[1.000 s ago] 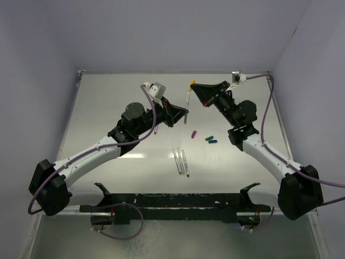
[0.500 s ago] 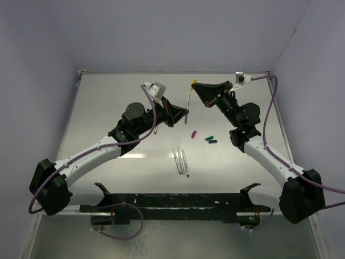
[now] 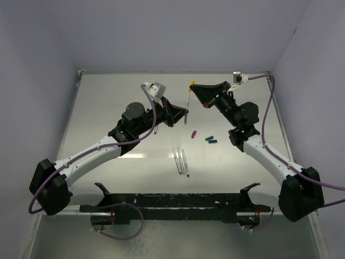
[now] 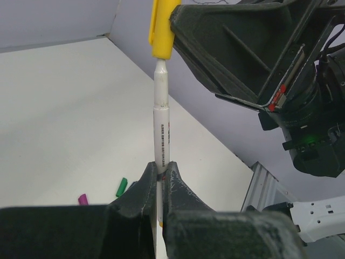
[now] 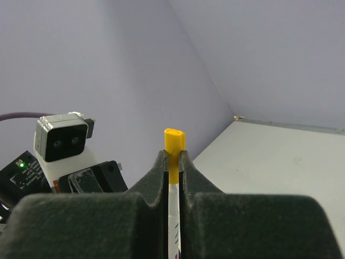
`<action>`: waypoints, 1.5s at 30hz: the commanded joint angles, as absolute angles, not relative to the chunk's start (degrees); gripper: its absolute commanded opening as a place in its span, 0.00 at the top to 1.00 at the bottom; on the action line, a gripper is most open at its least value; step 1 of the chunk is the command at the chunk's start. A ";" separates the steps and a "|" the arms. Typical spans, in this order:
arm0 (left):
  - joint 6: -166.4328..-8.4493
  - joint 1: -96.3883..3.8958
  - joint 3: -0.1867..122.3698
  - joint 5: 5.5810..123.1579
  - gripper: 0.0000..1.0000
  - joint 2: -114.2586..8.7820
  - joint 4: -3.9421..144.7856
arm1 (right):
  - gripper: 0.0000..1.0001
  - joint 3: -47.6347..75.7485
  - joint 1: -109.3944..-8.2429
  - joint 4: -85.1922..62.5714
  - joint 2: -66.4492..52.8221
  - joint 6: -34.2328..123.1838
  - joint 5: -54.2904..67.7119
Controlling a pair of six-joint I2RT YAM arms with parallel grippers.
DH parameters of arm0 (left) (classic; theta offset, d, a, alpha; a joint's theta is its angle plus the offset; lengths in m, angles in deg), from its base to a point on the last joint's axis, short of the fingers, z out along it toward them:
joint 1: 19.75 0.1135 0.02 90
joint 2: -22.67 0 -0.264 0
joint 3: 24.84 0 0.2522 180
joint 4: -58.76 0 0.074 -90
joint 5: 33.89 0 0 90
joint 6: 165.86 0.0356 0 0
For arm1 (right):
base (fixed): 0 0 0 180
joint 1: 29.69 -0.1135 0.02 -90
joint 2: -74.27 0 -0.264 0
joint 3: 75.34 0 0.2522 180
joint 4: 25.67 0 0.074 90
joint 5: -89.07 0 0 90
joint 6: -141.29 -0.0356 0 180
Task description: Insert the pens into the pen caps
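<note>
My left gripper (image 3: 186, 112) is shut on a grey-white pen (image 3: 187, 100), held above the table; its fingers (image 4: 146, 183) pinch the barrel (image 4: 161, 135) in the left wrist view. My right gripper (image 3: 193, 85) is shut on the yellow cap (image 3: 192, 82), which sits on that pen's far end (image 4: 161, 29). In the right wrist view the cap (image 5: 174, 141) sticks up between my pads (image 5: 159, 167). Three pens (image 3: 182, 161) lie side by side mid-table. A purple cap (image 3: 193, 133), green cap (image 3: 208, 137) and dark blue cap (image 3: 213, 141) lie to their right. Another pen (image 3: 156, 128) lies by my left arm.
A black bar fixture (image 3: 172, 202) runs along the near edge between the arm bases. Purple walls enclose the table at the back and both sides. The left wrist camera block (image 5: 60, 135) shows in the right wrist view.
The right arm shifted slightly right and back again; the pen and yellow cap stay joined between the two grippers. The left arm has not moved.
</note>
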State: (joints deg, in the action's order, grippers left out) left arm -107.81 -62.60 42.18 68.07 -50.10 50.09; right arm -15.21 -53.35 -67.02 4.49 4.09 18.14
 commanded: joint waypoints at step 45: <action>-110.27 -54.74 48.63 74.02 1.00 -53.52 37.33 | 1.00 -2.32 -55.79 -26.76 -0.94 23.20 33.32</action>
State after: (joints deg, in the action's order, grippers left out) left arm -109.73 -56.13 42.53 76.38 -54.87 50.33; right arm -2.97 -53.42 -36.13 -0.04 19.04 29.70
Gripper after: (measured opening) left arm 0.028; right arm 0.033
